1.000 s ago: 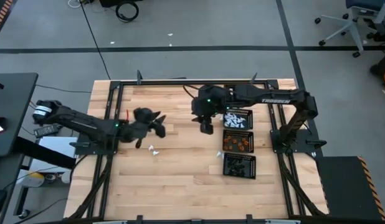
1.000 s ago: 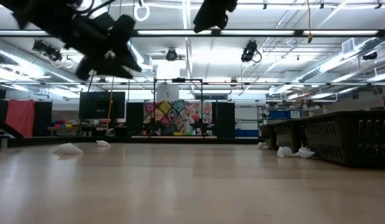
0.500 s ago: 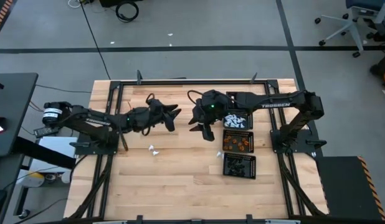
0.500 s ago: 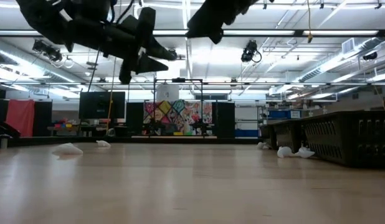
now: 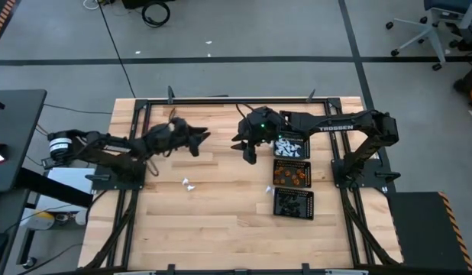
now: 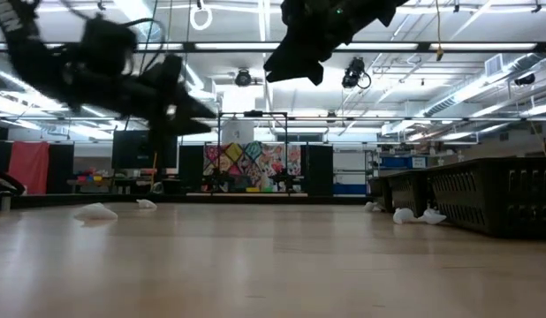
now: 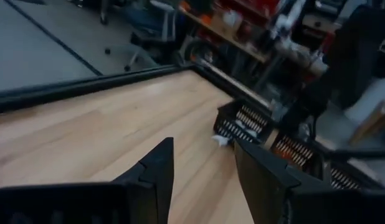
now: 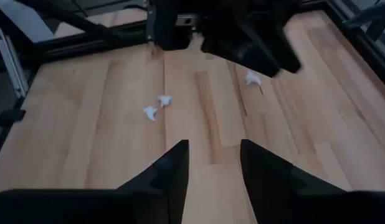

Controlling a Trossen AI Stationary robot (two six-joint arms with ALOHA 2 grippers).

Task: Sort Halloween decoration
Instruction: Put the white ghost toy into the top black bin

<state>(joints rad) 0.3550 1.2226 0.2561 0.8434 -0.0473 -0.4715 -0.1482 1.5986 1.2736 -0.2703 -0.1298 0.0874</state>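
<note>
Three white trinkets (image 8: pixel 156 106) ahead of open right gripper (image 8: pixel 211 163).

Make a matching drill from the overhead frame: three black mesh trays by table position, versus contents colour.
Column one:
1. Far square black mesh tray
2. Middle square black mesh tray
3. Near square black mesh tray

Column two:
A. black trinkets
B. white trinkets
C. orange trinkets

Pairs: 1-B, 2-C, 3-A.
</note>
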